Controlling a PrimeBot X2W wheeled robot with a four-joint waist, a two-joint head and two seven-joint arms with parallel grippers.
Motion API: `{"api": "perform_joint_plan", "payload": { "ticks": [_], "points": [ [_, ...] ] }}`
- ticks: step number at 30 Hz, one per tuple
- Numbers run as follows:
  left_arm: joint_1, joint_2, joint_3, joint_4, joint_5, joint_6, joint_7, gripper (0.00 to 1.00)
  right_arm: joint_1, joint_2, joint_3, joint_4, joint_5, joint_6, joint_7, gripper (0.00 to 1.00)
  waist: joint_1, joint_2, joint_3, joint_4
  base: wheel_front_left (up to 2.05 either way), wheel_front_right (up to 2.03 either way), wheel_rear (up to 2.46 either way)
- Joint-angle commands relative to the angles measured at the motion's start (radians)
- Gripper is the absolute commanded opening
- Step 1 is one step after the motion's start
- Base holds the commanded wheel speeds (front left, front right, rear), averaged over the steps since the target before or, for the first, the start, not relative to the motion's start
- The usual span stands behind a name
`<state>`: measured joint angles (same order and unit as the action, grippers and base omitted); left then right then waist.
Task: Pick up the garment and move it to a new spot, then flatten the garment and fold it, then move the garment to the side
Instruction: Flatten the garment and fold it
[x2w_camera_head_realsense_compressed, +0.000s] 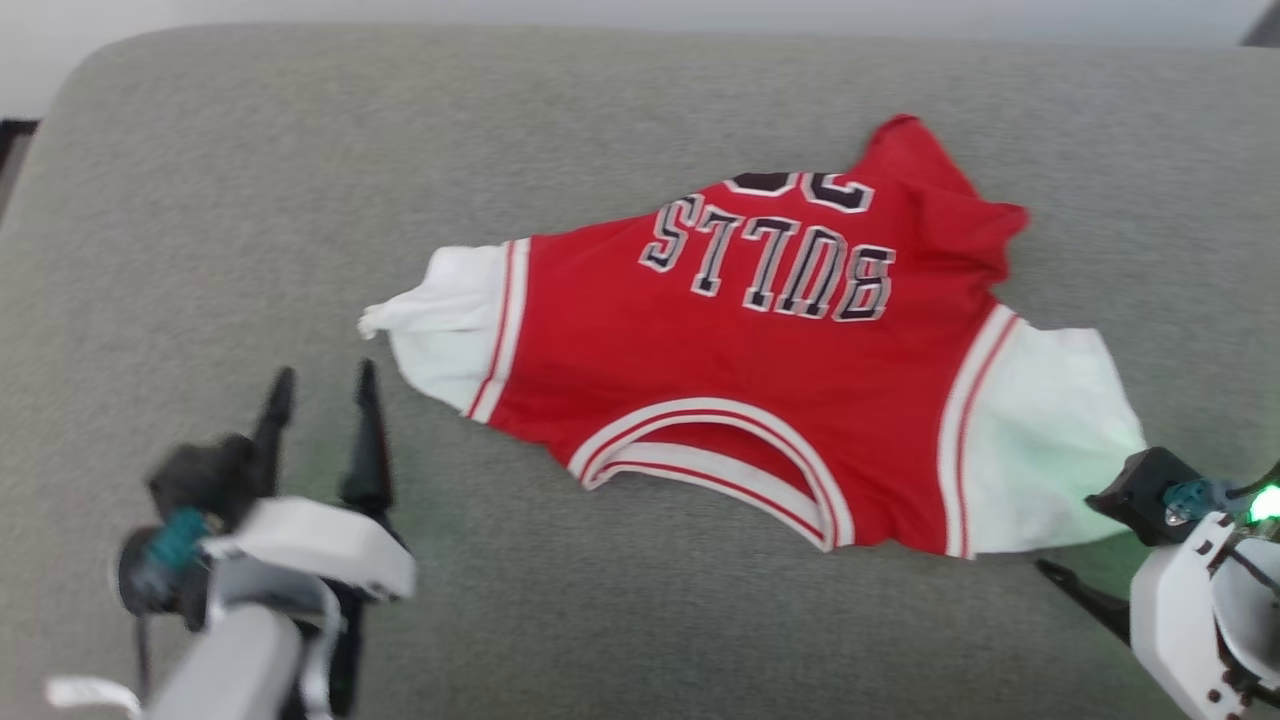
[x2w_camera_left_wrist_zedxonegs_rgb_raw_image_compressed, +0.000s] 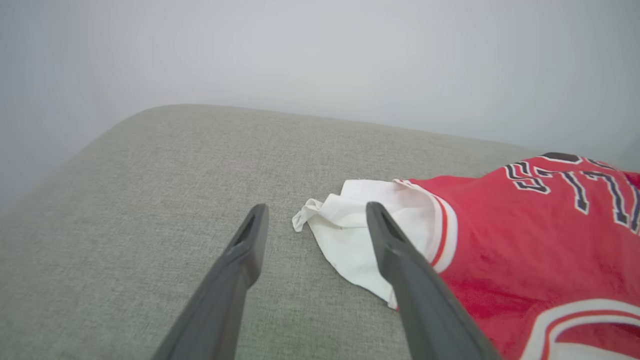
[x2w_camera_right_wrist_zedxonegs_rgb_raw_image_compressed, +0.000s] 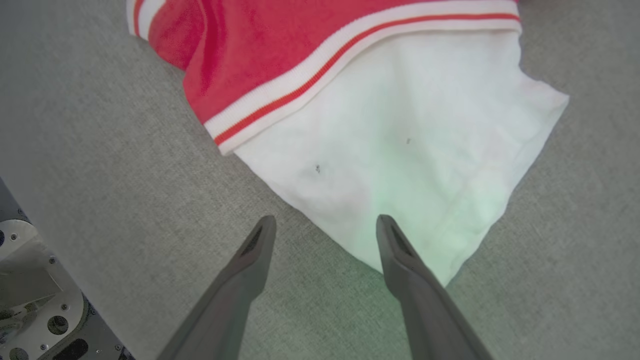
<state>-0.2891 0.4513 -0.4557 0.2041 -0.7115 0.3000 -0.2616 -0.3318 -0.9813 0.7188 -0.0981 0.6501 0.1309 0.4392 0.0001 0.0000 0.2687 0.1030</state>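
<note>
While left and right jaws gape, the garment (x2w_camera_head_realsense_compressed: 760, 370) lies between.

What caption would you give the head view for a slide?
Red jersey lying on a grey cushion, lettering upside down; left gripper, jaws open, beside its white sleeve.

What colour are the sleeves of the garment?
The sleeves are white, edged with red-and-white striped trim; best in the right wrist view.
</note>
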Motion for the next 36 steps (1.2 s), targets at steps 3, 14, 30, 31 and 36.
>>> {"api": "perform_joint_plan", "payload": {
  "ticks": [3,14,30,31,36],
  "points": [
    [0.087,-0.101,0.082,-0.079,0.164,-0.033,-0.005,1.00,-0.032,-0.031,0.033,0.019,0.003,0.000,0.007,1.00,-0.0001,0.0000,0.016,0.055,0.00,0.00,0.00],
    [0.208,-0.252,0.265,-0.141,0.378,-0.166,-0.005,1.00,-0.045,-0.025,0.138,0.156,-0.060,-0.003,-0.003,1.00,-0.0001,0.0000,0.025,0.089,0.00,0.00,0.00],
    [-0.057,0.011,0.162,0.032,0.299,-0.429,0.377,1.00,-0.085,0.054,0.126,0.236,-0.094,-0.003,-0.002,0.00,-0.0001,0.0000,0.036,0.016,0.00,0.00,0.00],
    [-0.080,0.025,0.131,0.040,0.232,-0.429,0.458,1.00,-0.088,0.059,0.125,0.236,-0.095,-0.003,-0.002,0.00,-0.0001,0.0000,0.040,0.010,0.00,0.00,0.00],
    [-0.190,0.072,0.106,0.109,-0.088,-0.428,0.808,1.00,-0.106,0.080,0.128,0.236,-0.087,-0.003,0.012,0.00,-0.0001,0.0000,0.066,-0.017,0.00,0.00,0.00]
  ]
}}
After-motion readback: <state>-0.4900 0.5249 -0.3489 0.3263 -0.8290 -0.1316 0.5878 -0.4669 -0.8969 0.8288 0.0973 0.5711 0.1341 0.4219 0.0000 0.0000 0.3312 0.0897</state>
